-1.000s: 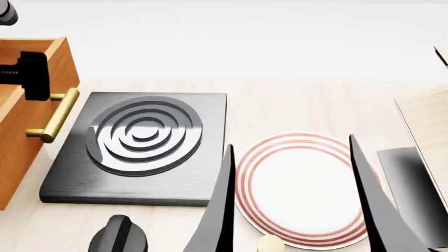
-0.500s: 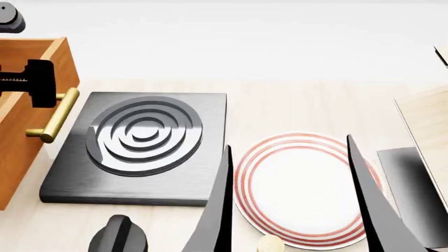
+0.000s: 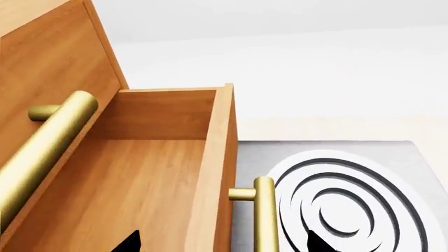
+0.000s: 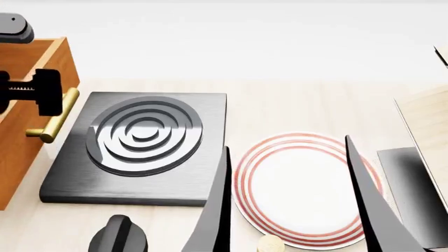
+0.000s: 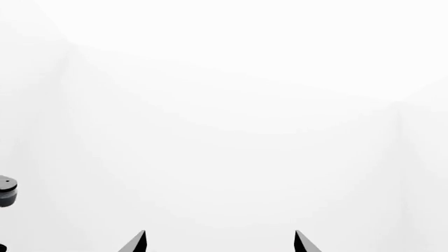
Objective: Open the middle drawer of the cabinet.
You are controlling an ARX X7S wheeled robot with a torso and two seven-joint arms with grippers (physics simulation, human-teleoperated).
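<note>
The middle drawer (image 4: 39, 58) stands pulled out from the orange-brown cabinet (image 3: 49, 58) at the far left of the head view, its inside bare (image 3: 126, 184). Its brass bar handle (image 4: 54, 116) faces the stove plate and also shows in the left wrist view (image 3: 265, 215). My left gripper (image 4: 46, 93) is open; in its wrist view (image 3: 222, 242) the fingertips (image 3: 129, 242) straddle the drawer front and handle without closing on them. A look-alike upper handle (image 3: 42, 147) is beside it. My right gripper (image 4: 288, 143) is open and empty above the plate, facing blank white in its wrist view (image 5: 220, 239).
A black stove plate (image 4: 203, 173) with a spiral coil lies right of the drawer. A white plate with red rings (image 4: 301, 189) is at front centre. A pale wood box (image 4: 430, 121) stands at the right edge. A black knob (image 4: 119, 236) is at the front.
My left gripper has shifted slightly right and down in the head view, along the drawer front. The drawer and its handle have not moved. The right gripper has barely shifted.
</note>
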